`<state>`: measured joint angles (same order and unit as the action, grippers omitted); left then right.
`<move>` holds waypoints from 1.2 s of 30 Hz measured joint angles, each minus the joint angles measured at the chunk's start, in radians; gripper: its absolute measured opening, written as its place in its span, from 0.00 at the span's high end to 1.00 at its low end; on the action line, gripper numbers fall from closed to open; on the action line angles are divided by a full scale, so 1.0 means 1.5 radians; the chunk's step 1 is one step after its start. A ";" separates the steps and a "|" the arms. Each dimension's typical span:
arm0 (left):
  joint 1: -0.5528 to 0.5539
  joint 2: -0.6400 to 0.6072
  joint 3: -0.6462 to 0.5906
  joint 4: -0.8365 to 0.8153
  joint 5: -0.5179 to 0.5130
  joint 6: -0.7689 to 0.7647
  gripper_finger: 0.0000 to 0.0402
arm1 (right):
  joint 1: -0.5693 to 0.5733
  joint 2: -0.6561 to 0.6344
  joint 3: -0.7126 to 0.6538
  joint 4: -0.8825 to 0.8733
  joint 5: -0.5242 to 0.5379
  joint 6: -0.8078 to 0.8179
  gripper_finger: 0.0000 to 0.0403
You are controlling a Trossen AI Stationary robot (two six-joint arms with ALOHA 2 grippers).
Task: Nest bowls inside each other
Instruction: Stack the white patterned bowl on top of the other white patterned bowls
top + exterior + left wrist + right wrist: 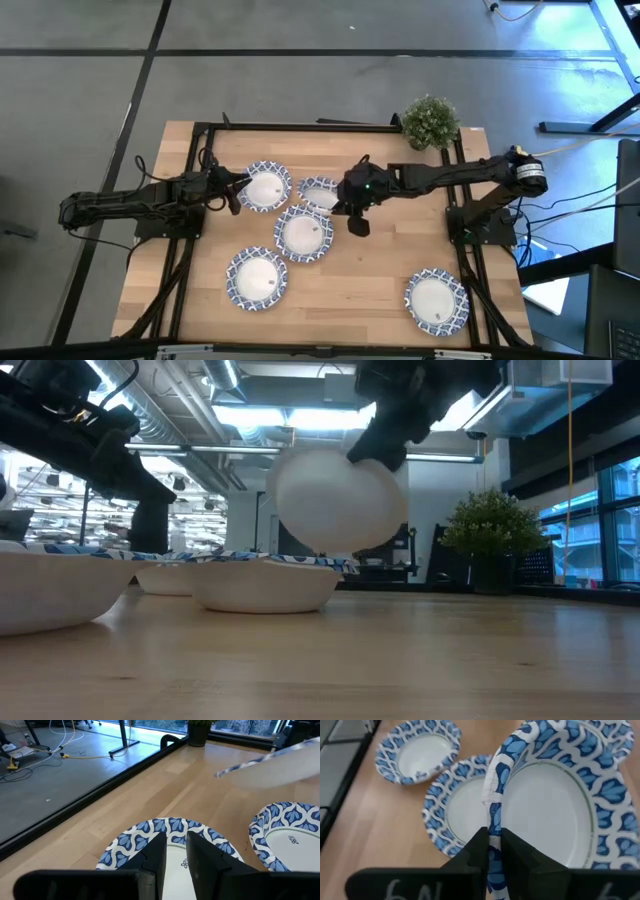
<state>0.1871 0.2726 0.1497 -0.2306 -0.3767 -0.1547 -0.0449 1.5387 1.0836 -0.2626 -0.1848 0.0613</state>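
Several blue-and-white patterned bowls are on the wooden table: one at the far left, one in the middle, one at the near left and one at the near right. My right gripper is shut on a further bowl, tipped steeply above the middle one. My left gripper hovers over the left side of the far-left bowl. Its fingers are almost together, and the bowl's white centre shows through the slit. My right gripper pinches the lifted bowl by its patterned rim, one finger inside the bowl and one outside. It comes slanting down from the table's right. The bowl is lifted clear and tilted steeply, with its white underside facing the table's near edge.
A small green potted plant stands at the far right corner. Dark frame rails run along the far edge and both sides. Bare wood lies between the near-left and near-right bowls.
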 joint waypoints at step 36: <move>0.000 0.000 0.000 0.002 0.001 -0.002 0.83 | 0.078 0.270 0.289 -0.140 -0.082 -0.110 0.89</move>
<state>0.1873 0.2722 0.1497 -0.2279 -0.3752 -0.1577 0.0715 1.9442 1.5173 -0.4728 -0.3080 -0.1043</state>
